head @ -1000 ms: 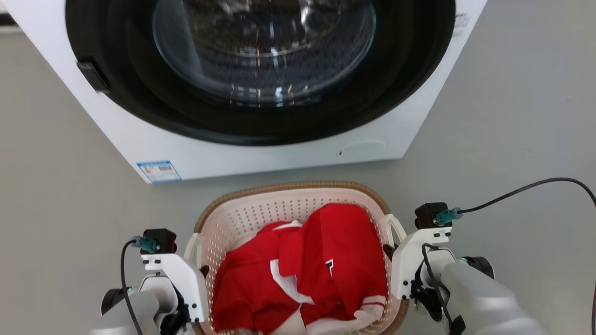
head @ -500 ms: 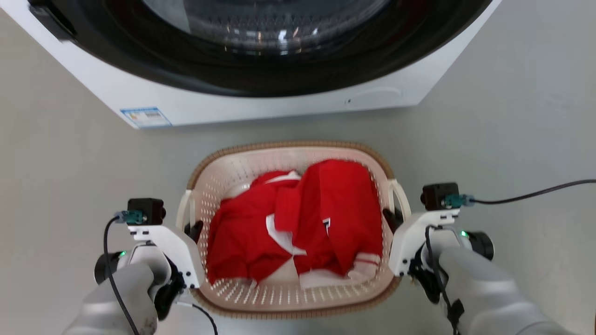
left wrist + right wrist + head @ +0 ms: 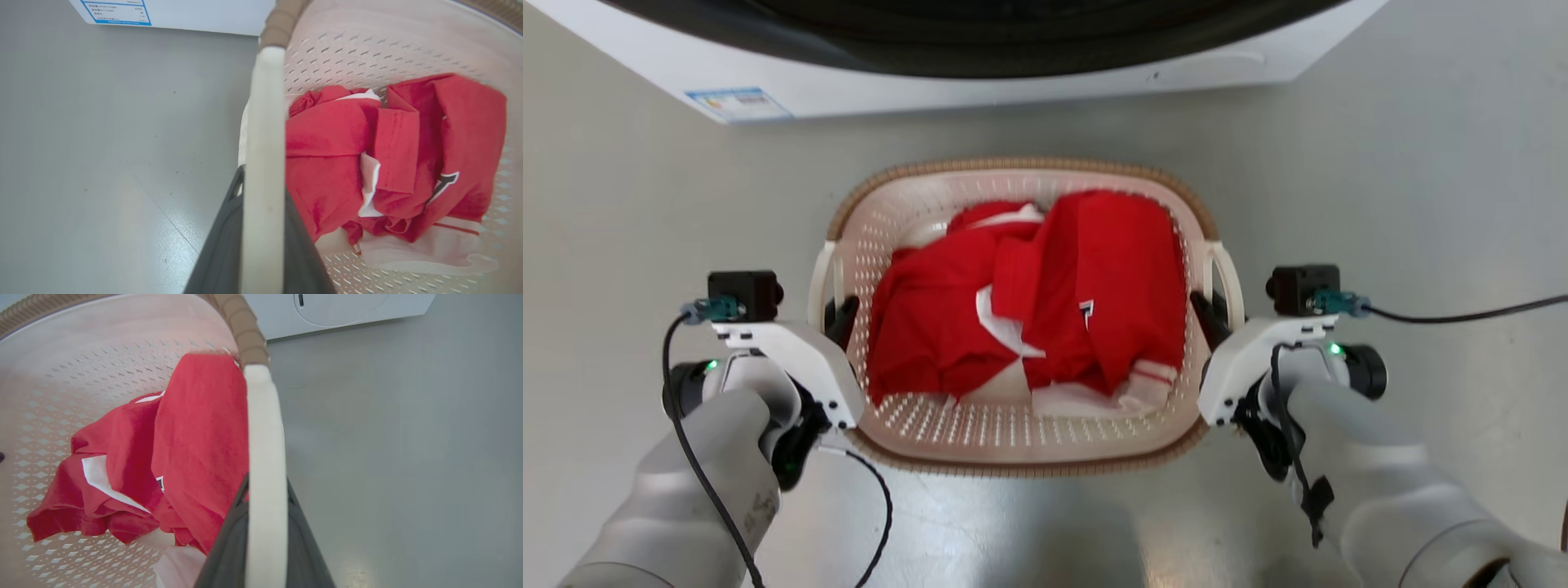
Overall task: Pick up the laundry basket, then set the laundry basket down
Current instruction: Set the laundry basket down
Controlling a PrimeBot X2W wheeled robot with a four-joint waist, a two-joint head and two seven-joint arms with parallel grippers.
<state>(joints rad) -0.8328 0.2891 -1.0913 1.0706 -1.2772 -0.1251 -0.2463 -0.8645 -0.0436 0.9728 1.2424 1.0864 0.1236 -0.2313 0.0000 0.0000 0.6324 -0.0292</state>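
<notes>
The laundry basket (image 3: 1029, 167), cream perforated plastic with a brown woven-look rim, sits in the middle of the head view with red and white clothes (image 3: 1029, 294) in it. My left gripper (image 3: 837, 314) is shut on its left loop handle (image 3: 818, 282). My right gripper (image 3: 1213, 314) is shut on the right loop handle (image 3: 1232, 282). In the left wrist view the white handle (image 3: 263, 163) runs between the dark fingers (image 3: 220, 253). The right wrist view shows the other handle (image 3: 263, 457) likewise between the fingers (image 3: 222, 547). Whether the basket rests on the floor I cannot tell.
A white washing machine (image 3: 980, 77) stands just beyond the basket, its lower front edge along the top of the head view. Grey floor (image 3: 1421, 180) lies open to both sides and in front of the basket. Black cables (image 3: 1462, 314) trail from both wrists.
The whole head view has shifted, so the camera has moved: washer and basket sit higher in the picture. Both grippers keep their hold on the handles.
</notes>
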